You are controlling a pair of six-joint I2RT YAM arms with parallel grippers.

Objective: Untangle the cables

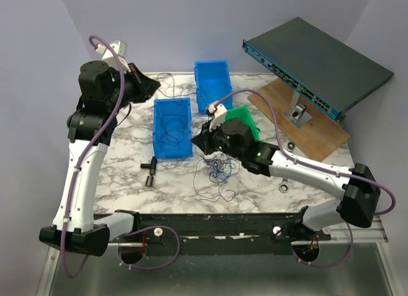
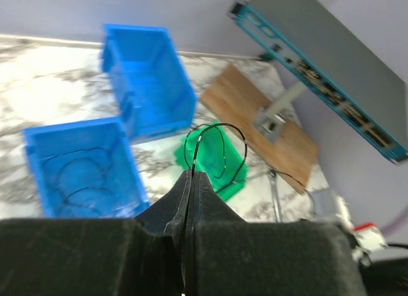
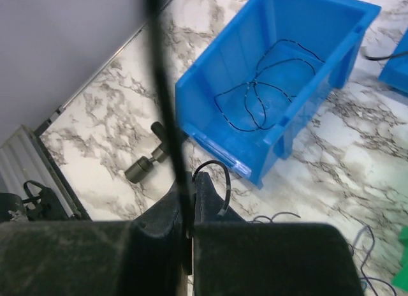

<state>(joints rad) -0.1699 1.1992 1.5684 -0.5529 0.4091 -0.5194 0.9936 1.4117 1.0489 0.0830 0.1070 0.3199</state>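
Note:
A tangle of thin blue and dark cables (image 1: 217,168) lies on the marble table (image 1: 127,149) just in front of my right gripper (image 1: 197,141). In the right wrist view that gripper (image 3: 191,178) is shut on a black cable (image 3: 220,181). The cable curls in a small loop beside the tips, and a blurred dark strand (image 3: 159,85) rises from the jaws. My left gripper (image 1: 150,85) is raised at the back left. Seen from the left wrist, the left gripper (image 2: 191,175) is shut on a thin black cable (image 2: 217,146) that loops in front of a green bin (image 2: 213,162).
The near blue bin (image 1: 172,127) holds a loose black cable (image 3: 268,85). A second blue bin (image 1: 212,85) stands behind it, beside the green bin (image 1: 245,119). A network switch (image 1: 315,66) sits on a stand over a wooden board (image 1: 306,127). A black tool (image 1: 150,168) lies at front left.

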